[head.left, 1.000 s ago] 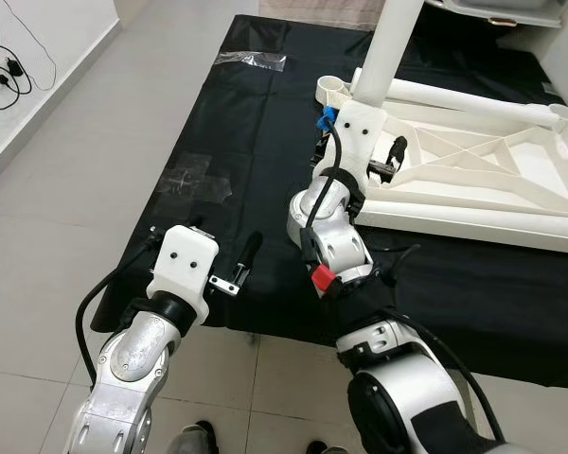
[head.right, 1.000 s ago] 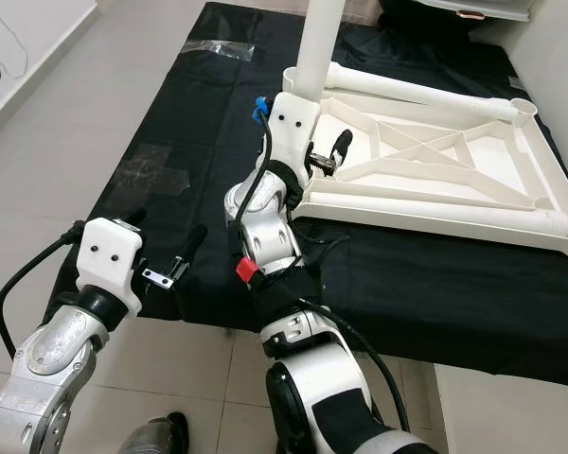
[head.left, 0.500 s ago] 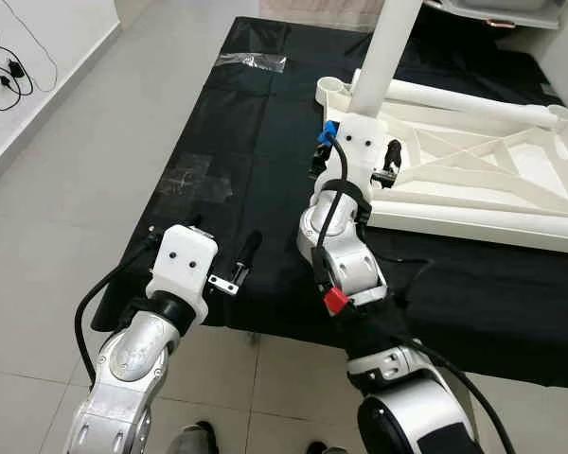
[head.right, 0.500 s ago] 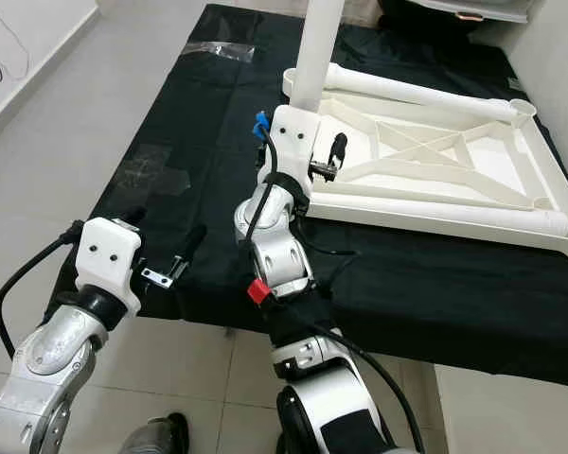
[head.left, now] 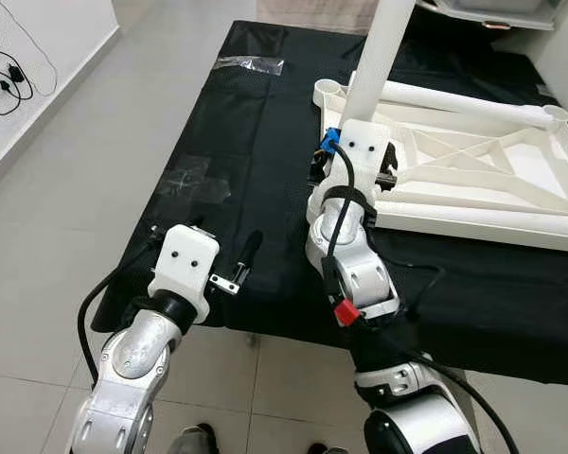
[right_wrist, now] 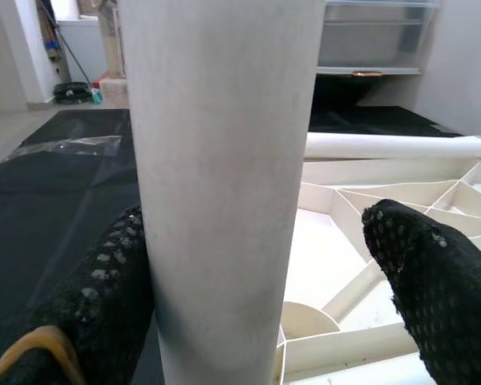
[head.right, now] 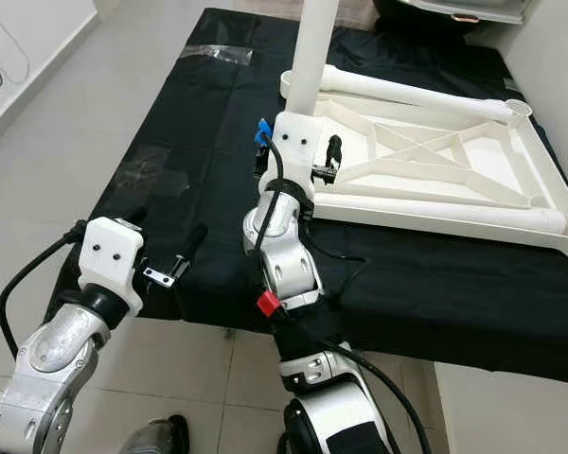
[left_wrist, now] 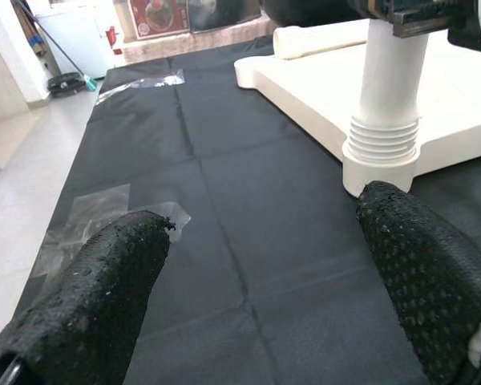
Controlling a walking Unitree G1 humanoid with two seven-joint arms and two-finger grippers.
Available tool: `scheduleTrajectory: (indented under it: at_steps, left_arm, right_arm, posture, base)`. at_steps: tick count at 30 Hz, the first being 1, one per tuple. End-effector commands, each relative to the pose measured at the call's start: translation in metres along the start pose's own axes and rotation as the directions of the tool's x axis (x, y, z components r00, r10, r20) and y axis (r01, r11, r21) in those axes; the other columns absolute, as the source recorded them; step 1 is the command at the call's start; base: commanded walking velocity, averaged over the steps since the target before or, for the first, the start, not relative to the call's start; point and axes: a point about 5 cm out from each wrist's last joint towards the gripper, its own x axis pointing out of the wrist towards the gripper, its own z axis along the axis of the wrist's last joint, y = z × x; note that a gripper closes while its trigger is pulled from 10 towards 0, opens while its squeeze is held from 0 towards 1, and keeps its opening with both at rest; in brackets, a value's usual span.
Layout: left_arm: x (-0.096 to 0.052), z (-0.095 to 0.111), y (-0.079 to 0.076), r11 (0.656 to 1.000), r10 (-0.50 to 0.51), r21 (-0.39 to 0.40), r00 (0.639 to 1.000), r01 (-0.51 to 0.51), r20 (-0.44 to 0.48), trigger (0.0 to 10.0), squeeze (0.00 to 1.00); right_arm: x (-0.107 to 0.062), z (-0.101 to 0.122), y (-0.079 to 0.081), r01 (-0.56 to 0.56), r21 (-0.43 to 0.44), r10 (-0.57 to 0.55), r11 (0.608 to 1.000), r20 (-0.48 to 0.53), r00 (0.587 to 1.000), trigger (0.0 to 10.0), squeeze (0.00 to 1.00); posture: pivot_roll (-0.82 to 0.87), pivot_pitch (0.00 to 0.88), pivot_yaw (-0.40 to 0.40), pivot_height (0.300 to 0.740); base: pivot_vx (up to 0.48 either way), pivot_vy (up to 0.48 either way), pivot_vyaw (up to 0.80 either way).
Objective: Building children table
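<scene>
A white children's table top (head.left: pixel 473 232) lies upside down on a black cloth (head.left: pixel 256 142). One white leg (head.left: pixel 377 57) stands upright in its near left corner socket, with the threaded base (left_wrist: pixel 383 144) in sight. My right gripper (right_wrist: pixel 256 224) is open around this leg. One finger (right_wrist: pixel 104 281) rests against the leg and the other finger (right_wrist: pixel 433 273) stands well apart. My left gripper (head.left: pixel 222 241) hovers open over the cloth's near left edge, holding nothing.
Two more white legs lie along the table top, one at the back (head.left: pixel 454 95) and one at the front (head.left: pixel 473 216). Clear plastic pieces (head.left: pixel 251 62) and tape (head.left: pixel 194 178) lie on the cloth. A cable (head.left: pixel 5 66) hangs against the white wall at left.
My right forearm and elbow have swung to the right and lower, and the wrist has shifted slightly along the leg. The left arm has stayed put.
</scene>
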Motion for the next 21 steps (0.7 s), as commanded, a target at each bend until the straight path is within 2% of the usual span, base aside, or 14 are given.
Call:
scheduleTrajectory:
  at_steps: [1, 6, 9, 15, 21]
  left_arm:
    - [0.000, -0.002, -0.002, 1.000, -0.010, 0.006, 1.000, 0.010, -0.002, 10.0, 0.00]
    - [0.000, -0.001, -0.002, 1.000, -0.009, 0.007, 1.000, 0.009, 0.001, 10.0, 0.00]
    - [0.001, -0.002, -0.002, 1.000, -0.009, 0.008, 1.000, 0.009, 0.002, 10.0, 0.00]
    - [0.001, -0.002, -0.002, 1.000, -0.010, 0.008, 1.000, 0.010, 0.001, 10.0, 0.00]
    - [0.001, -0.003, -0.001, 1.000, -0.006, 0.009, 1.000, 0.006, -0.001, 10.0, 0.00]
  right_arm:
    - [-0.019, -0.028, 0.003, -0.020, 0.032, 0.024, 0.999, -0.127, 0.992, 10.0, 0.00]
    - [-0.021, -0.031, 0.001, -0.064, 0.045, 0.070, 0.997, -0.146, 0.987, 10.0, 0.00]
    - [-0.025, -0.034, 0.000, -0.125, 0.061, 0.134, 0.990, -0.162, 0.978, 10.0, 0.00]
    - [-0.029, -0.037, -0.003, -0.154, 0.064, 0.163, 0.986, -0.169, 0.972, 10.0, 0.00]
    - [-0.037, -0.040, -0.011, -0.235, 0.081, 0.246, 0.969, -0.175, 0.953, 10.0, 0.00]
  posture:
    - [0.12, 0.169, -0.058, 0.740]
    - [0.12, 0.164, -0.058, 0.740]
    - [0.12, 0.161, -0.056, 0.740]
    - [0.12, 0.164, -0.055, 0.740]
    - [0.12, 0.164, -0.056, 0.740]
  base:
    - [0.000, 0.000, 0.00]
    - [0.000, 0.000, 0.00]
    - [0.000, 0.000, 0.00]
    - [0.000, 0.000, 0.00]
    - [0.000, 0.000, 0.00]
